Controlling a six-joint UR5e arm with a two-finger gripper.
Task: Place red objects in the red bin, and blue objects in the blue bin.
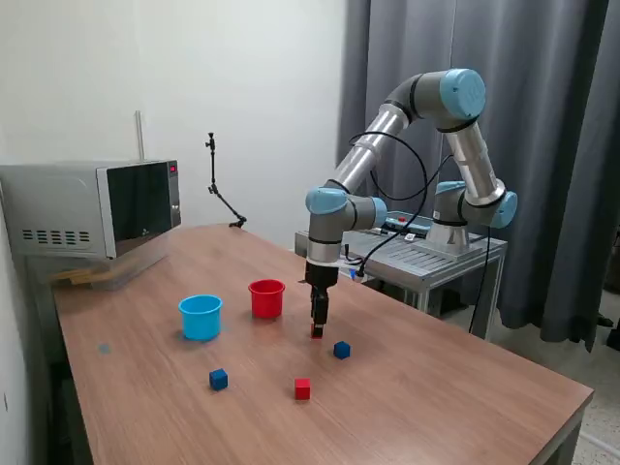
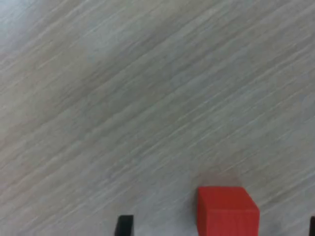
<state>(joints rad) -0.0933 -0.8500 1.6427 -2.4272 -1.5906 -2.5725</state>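
Gripper (image 1: 318, 329) down at table (image 1: 436, 387), jaws wide apart around red cube (image 2: 227, 210) just right of red cup (image 1: 266, 298); cube likely light, rigid, smooth-faced, best pinched across opposite flat sides.

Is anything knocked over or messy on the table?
Nothing stands out. The red cup and blue cup stand upright, the small cubes sit flat on the table, none in a cup yet. The claw is down at one red cube.
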